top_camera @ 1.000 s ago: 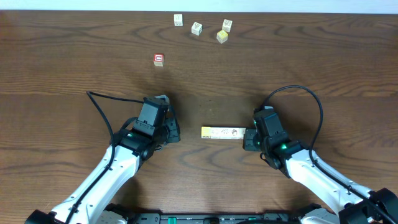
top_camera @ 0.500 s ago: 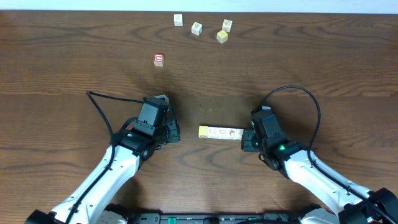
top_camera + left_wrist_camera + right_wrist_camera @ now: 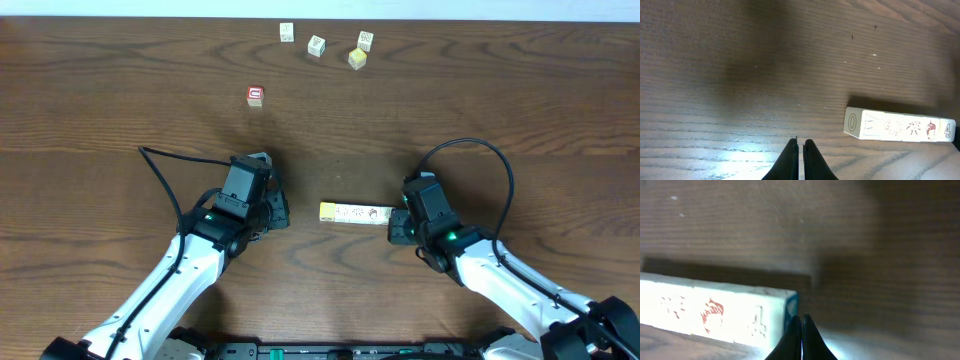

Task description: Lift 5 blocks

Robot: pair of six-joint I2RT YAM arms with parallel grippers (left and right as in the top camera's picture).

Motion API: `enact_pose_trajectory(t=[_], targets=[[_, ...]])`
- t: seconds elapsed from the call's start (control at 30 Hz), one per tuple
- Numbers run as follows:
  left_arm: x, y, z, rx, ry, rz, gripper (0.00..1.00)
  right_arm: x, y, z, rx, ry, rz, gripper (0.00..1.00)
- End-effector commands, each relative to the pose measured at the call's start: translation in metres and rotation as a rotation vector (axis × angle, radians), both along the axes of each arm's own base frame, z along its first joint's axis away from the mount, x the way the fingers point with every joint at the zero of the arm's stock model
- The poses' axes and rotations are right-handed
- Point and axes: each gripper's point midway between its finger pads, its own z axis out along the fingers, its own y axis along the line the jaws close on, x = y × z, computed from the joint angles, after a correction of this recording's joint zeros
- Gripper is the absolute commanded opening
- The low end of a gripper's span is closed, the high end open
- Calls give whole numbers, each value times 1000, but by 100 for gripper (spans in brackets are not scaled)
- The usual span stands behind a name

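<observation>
Table (image 3: pixel 520 90): blocks (image 3: pixel 357 212) lie centre as one tight row, long axis left-right. L arm (image 3: pixel 190 265) & R arm (image 3: pixel 500 275) reach in low from near edge, tips facing inward. R gripper (image 3: pixel 397 217) is pinched shut, empty, at row's right end, looks touching. L gripper (image 3: pixel 283 212) is also shut, empty, left of row w/ gap, so it must close in for an end squeeze.

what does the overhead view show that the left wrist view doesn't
Only overhead: both arms, the red cube and four loose cubes near the far edge. Only left wrist: the shut left claw up close, and the marks printed on the row of blocks. Both: that row lying flat on the table.
</observation>
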Motion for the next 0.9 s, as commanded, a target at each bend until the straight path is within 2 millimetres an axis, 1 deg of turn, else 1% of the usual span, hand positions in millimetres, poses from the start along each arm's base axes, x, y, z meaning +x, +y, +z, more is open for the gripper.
enact_pose_trajectory(t=[0.0,0.17,0.27,0.57,0.87], targets=[[5,-1,4,6,-16,3,7,0,10,-4,22,10,36,1],[5,-1,4,6,-16,3,7,0,11,-14,17,27,38,1],[5,-1,4,6,-16,3,7,1,11,-16,15,26,41,1],[5,-1,4,6,-16,3,7,13,17,-8,44,-30,41,1],[5,-1,4,6,-16,4,7,15,19,-6,50,-42,42,1]])
